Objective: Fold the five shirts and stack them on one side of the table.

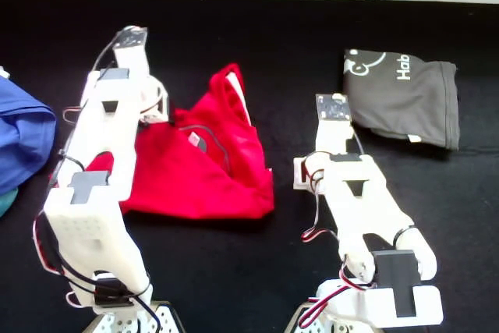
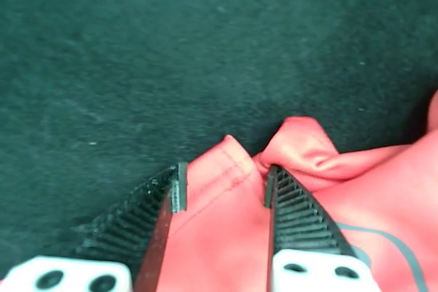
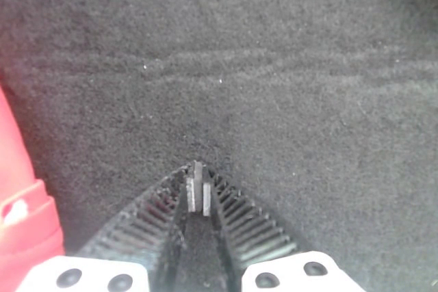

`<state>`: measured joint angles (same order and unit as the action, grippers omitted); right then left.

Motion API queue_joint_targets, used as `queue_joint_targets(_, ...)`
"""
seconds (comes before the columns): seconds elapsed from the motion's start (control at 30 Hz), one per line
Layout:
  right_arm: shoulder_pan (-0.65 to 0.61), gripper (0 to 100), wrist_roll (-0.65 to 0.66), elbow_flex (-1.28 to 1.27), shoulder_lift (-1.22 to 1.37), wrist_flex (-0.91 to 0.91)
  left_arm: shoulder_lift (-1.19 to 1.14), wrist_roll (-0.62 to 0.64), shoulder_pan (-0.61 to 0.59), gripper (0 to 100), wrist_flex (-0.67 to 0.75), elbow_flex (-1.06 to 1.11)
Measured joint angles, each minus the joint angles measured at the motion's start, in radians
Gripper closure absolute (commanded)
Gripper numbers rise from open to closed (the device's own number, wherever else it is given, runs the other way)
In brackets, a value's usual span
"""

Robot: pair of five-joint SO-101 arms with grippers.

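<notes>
A crumpled red shirt (image 1: 203, 165) lies in the middle of the black table. My left arm (image 1: 101, 154) stretches over its left part. In the left wrist view my left gripper (image 2: 224, 186) stands open, with a hemmed edge of the red shirt (image 2: 226, 230) lying between its fingers. My right arm (image 1: 347, 193) sits folded to the right of the shirt. Its gripper (image 3: 198, 196) is shut on nothing, low over bare black cloth, with the red shirt's edge (image 3: 17, 223) off to one side.
A folded dark grey shirt (image 1: 401, 99) with white print lies at the back right. A blue shirt (image 1: 23, 138) is bunched at the left edge, with a bit of teal cloth (image 1: 4, 202) under it. The black tabletop (image 1: 281, 44) is bare at the back.
</notes>
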<state>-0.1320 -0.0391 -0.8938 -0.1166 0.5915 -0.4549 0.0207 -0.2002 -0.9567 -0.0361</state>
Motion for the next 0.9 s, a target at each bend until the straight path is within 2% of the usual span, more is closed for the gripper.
queue_joint_targets(0.23, 0.0, 99.0, 0.0, 0.0, 0.0, 0.0, 0.0, 0.0, -0.009, 82, 0.0, 0.0)
queue_joint_targets(0.37, 0.0, 99.0, 0.0, 0.0, 0.0, 0.0, 0.0, 0.0, -0.009, 100, 0.0, 0.005)
queue_joint_targets(0.43, 0.0, 99.0, 0.0, 0.0, 0.0, 0.0, 0.0, 0.0, -0.011, 97, 0.0, 0.008)
queue_joint_targets(0.77, 0.0, 99.0, 0.0, 0.0, 0.0, 0.0, 0.0, 0.0, -0.009, 99, -0.006, 0.008)
queue_joint_targets(0.9, 0.0, 99.0, 0.0, 0.0, 0.0, 0.0, 0.035, 0.0, -0.009, 99, -0.133, -0.029)
